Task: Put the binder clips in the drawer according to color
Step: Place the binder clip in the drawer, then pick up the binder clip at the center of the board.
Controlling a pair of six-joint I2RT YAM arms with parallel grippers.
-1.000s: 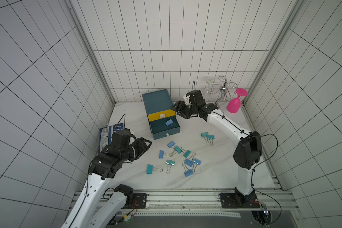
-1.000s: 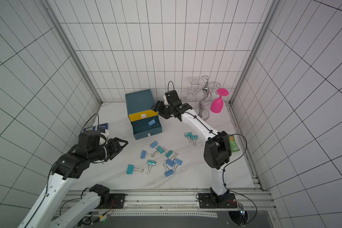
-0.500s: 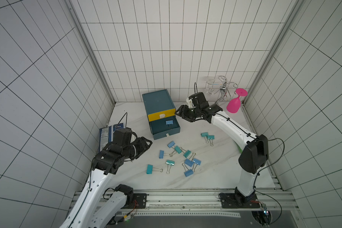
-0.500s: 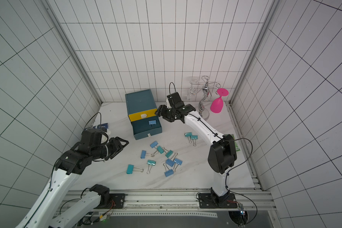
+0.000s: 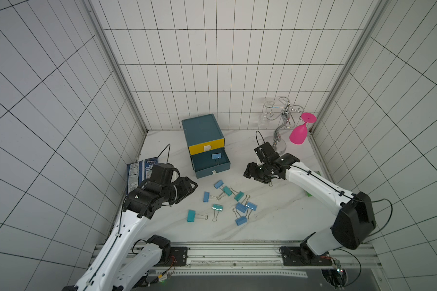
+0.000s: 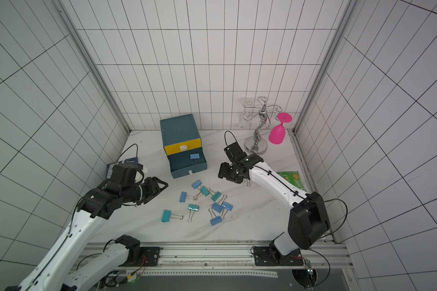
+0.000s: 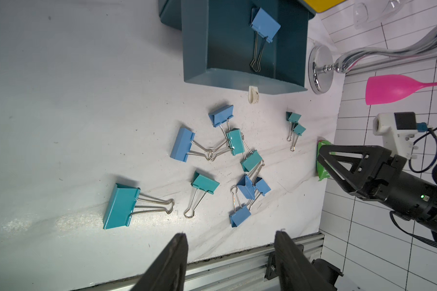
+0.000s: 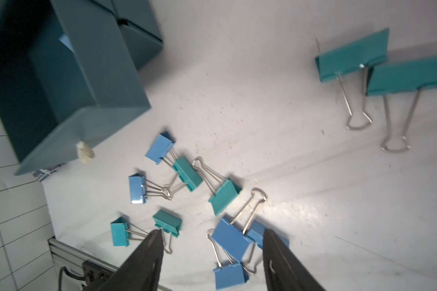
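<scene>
drawer cabinet [image 5: 201, 127]: dark teal, yellow top drawer [image 5: 206, 148] shut | middle drawer [image 5: 205, 172]: pulled out toward 6 o'clock, one light-blue clip [image 5: 216, 156] flat inside | loose clips [image 5: 239, 196]: five blue, four teal, scattered at cabinet's 5 o'clock | teal pair [image 7: 293, 117]: side by side at about 4 o'clock, apparently touching
</scene>
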